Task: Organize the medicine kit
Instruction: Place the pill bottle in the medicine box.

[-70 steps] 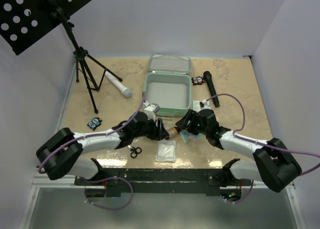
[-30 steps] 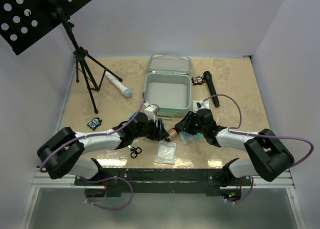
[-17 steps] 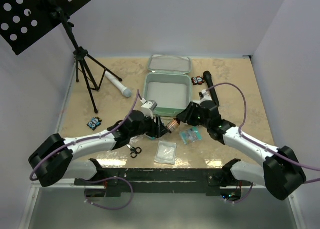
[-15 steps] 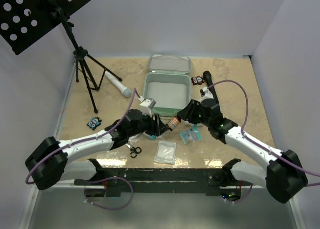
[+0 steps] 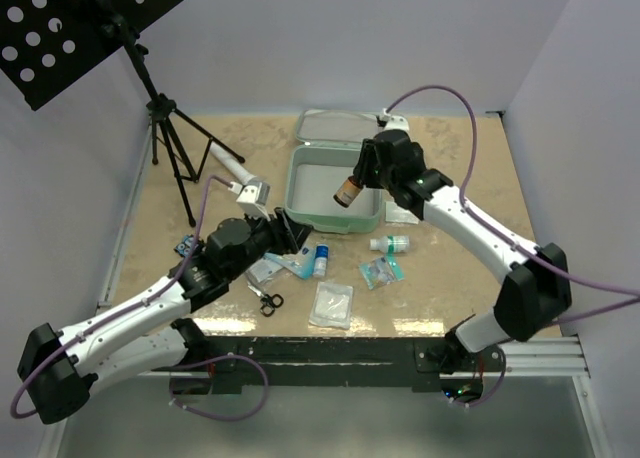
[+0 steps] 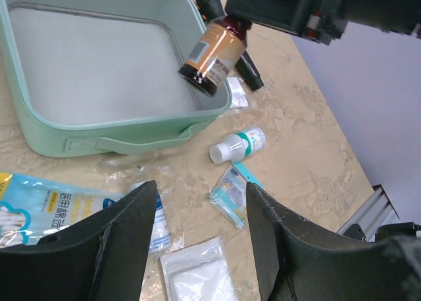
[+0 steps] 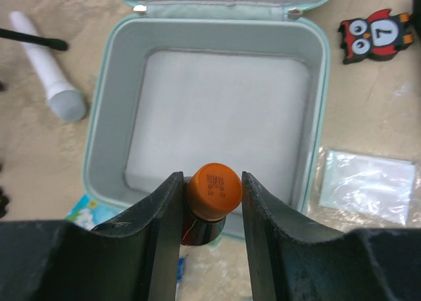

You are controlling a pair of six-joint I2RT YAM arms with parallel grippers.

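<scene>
The medicine kit (image 5: 292,183) is a mint-green case lying open, its tray empty and its lid (image 5: 340,128) flat behind it. It also shows in the left wrist view (image 6: 118,133) and the right wrist view (image 7: 99,137). My right gripper (image 5: 354,181) is shut on a brown bottle (image 5: 346,192) with an orange cap (image 7: 212,190) and holds it tilted above the tray's near right corner. The bottle (image 6: 212,51) shows from the left wrist too. My left gripper (image 6: 200,248) is open and empty, above the packets in front of the kit.
In front of the kit lie a small white bottle (image 5: 390,244), a blue tube (image 5: 320,260), a teal packet (image 5: 381,270), a white gauze packet (image 5: 331,302), a blue packet (image 5: 268,268) and scissors (image 5: 266,299). A white-and-grey cylinder (image 5: 237,168) and a tripod (image 5: 170,128) are on the left. An owl gadget (image 5: 396,160) is on the right.
My right gripper has taken the brown bottle from my left gripper between the arms and carried it back over the kit. My left arm has drawn back to the left.
</scene>
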